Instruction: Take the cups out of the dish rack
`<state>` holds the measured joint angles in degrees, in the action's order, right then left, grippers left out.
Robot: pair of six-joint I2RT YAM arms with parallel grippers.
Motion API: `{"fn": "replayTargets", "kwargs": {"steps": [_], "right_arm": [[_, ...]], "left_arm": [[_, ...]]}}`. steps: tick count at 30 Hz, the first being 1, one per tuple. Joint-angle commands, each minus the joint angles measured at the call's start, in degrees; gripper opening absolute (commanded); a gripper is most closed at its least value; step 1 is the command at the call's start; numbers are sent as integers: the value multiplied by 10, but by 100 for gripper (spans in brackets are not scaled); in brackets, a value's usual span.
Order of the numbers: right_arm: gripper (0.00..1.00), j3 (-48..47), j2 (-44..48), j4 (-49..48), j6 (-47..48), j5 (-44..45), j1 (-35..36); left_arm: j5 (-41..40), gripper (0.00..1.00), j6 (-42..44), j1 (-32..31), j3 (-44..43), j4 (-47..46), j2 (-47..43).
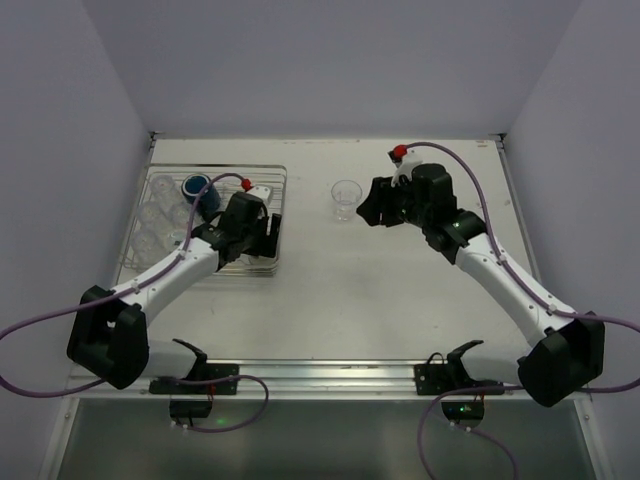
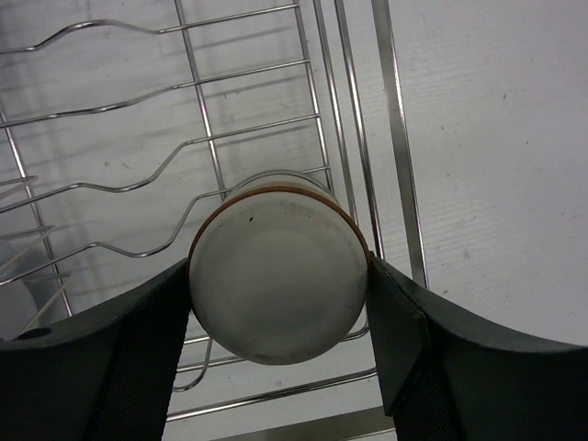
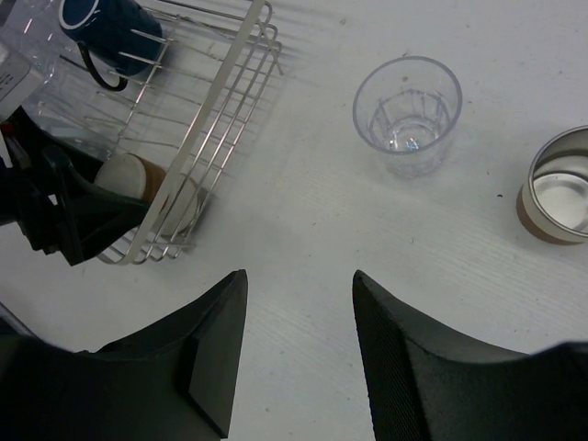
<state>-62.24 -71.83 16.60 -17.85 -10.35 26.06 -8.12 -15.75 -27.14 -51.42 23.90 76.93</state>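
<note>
The silver wire dish rack (image 1: 215,169) stands at the left of the table. In it are a dark blue handled mug (image 1: 197,188) and clear tumblers (image 1: 155,215). My left gripper (image 1: 258,244) is over the rack's near right corner. In the left wrist view it (image 2: 277,280) is shut on an upturned brown-tan cup (image 2: 276,266) still among the rack wires (image 2: 395,138). A clear tumbler (image 1: 346,198) stands upright on the table. My right gripper (image 1: 369,206) is beside it, open and empty (image 3: 299,308). A second brown-tan cup (image 3: 556,188) stands upright on the table.
The right wrist view also shows the clear tumbler (image 3: 408,112), the rack's corner (image 3: 216,119), the blue mug (image 3: 110,32) and the gripped cup (image 3: 138,175). White walls close the table at the back and sides.
</note>
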Motion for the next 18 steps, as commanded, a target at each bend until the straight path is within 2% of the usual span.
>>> {"fn": "replayTargets", "kwargs": {"steps": [1, 2, 4, 5, 8, 11, 13, 16, 18], "right_arm": [[52, 3, 29, -38, -4, -20, 14], [52, 4, 33, -43, -7, -23, 16], [52, 6, 41, -51, -11, -29, 17], [52, 7, 44, -54, -16, -37, 18], [52, 17, 55, -80, -34, -57, 20], [53, 38, 62, -134, -73, -91, 27], [54, 66, 65, -205, -100, -131, 35], [55, 111, 78, -312, -159, -172, 44], [55, 135, 91, -390, -203, -185, 48]], "left_arm": [[-6, 73, 2, -4, -18, -24, 3], [-7, 66, 1, -4, -18, -26, 0], [-9, 60, 3, -4, -16, -28, -7], [-17, 53, 4, -4, -17, -28, -18], [-36, 45, 6, -4, -20, -28, -48], [-39, 44, 4, -4, -37, -27, -87], [-35, 43, -8, -4, -56, -27, -107], [-2, 42, -35, -4, -67, -39, -148], [48, 42, -52, -4, -68, -58, -172]]}}
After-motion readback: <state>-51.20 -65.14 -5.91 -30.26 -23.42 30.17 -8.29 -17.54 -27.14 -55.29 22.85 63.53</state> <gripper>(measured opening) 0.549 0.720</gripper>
